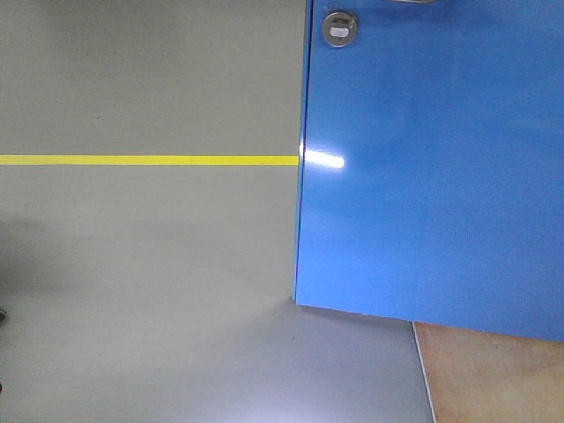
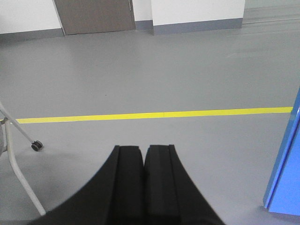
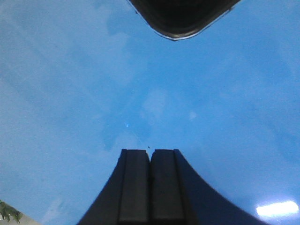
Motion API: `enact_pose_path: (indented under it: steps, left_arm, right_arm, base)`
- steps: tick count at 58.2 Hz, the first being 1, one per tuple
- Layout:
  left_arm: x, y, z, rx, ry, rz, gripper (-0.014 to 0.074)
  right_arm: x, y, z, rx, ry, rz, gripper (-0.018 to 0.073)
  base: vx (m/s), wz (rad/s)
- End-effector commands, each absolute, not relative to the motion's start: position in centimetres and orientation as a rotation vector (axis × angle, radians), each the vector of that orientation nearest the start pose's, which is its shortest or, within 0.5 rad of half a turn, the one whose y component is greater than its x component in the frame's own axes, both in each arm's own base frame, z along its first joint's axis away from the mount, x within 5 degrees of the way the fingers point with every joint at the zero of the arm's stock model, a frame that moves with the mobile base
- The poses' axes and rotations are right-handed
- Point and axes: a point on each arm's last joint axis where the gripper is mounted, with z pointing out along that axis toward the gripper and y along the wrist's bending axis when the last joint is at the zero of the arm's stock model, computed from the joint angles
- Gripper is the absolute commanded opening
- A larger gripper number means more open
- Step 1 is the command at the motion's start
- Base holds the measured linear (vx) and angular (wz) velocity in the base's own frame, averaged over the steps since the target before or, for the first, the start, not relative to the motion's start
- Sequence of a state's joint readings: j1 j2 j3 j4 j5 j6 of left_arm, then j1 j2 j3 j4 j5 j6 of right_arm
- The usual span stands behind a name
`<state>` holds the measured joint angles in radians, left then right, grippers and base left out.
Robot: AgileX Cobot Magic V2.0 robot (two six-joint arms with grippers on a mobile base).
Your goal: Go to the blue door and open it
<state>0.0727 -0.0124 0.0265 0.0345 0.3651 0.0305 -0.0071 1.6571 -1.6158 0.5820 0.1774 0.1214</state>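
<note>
On the right side of the front view, blue door point(image 1: 432, 167), big and shiny, with a bright spot of light on it. Round silver lock point(image 1: 340, 28) near its top left corner. Beside the door on the left, gray floor point(image 1: 150, 264) with a yellow line point(image 1: 150, 160) running up to the door's edge.

Low in the left wrist view, left gripper point(image 2: 144, 157), black, pressed together, holding nothing. Off to its right, just the blue edge of the door.

Right up close to the door, right gripper point(image 3: 150, 159), squeezed together too, holding nothing. Dark shape point(image 3: 180, 16) at the top, hard to make out.
</note>
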Motion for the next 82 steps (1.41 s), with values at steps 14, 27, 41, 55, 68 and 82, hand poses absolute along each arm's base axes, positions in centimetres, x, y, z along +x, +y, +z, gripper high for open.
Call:
enact_pose_path:
  steps: [14, 27, 41, 55, 68, 82]
  left_arm:
    - [5.4, 0.5, 17.9, -0.021, 1.772, 0.1, 0.007]
    - [5.4, 0.5, 17.9, -0.021, 1.772, 0.1, 0.007]
    - [5.4, 0.5, 17.9, -0.021, 1.772, 0.1, 0.007]
    - [5.4, 0.5, 17.9, -0.021, 1.772, 0.1, 0.007]
    - [5.4, 0.5, 17.9, -0.021, 1.772, 0.1, 0.007]
    - [5.4, 0.5, 17.9, -0.021, 1.772, 0.1, 0.007]
  right_arm:
    - [38.6, 0.1, 46.2, 0.493, 1.476, 0.586, 0.0002]
    - [38.0, 0.3, 45.9, 0.512, 1.475, 0.605, 0.0002]
    - [32.5, 0.2, 44.4, 0.491, 1.524, 0.542, 0.0002]
    - [24.9, 0.0, 42.1, 0.147, 1.593, 0.148, 0.0002]
    - [17.3, -0.2, 37.4, -0.062, 1.595, -0.078, 0.0002]
    - [10.2, 0.1, 31.1, -0.079, 1.467, -0.073, 0.0002]
  base:
    - [0.0, 0.0]
    - [0.0, 0.0]
    - [0.0, 0.0]
    - [0.0, 0.0]
    - [0.0, 0.0]
    - [0.0, 0.0]
